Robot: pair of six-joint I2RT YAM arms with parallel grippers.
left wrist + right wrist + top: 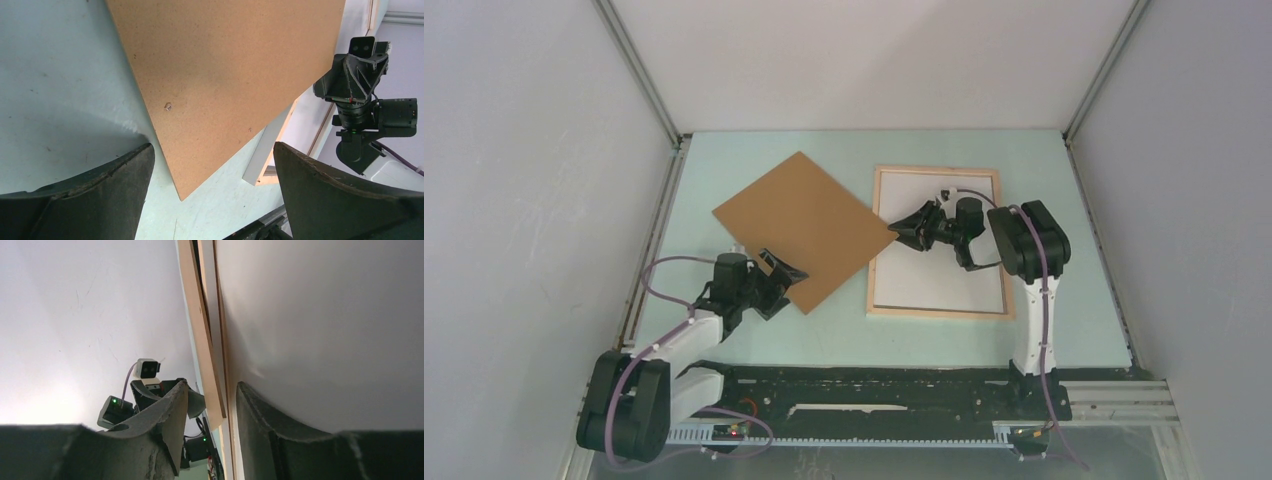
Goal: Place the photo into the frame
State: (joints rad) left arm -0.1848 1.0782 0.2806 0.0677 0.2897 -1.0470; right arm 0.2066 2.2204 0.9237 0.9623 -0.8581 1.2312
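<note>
Left gripper (214, 146) sits nearest, jaws spread wide either side of the near corner of the brown photo board (804, 230), which lies askew on the pale green table (724, 160). The board's right corner overlaps the wooden frame (934, 170), where only the white inside shows. Right gripper (900, 233) meets that corner, fingers close on either side; I cannot tell whether it is pinching
</note>
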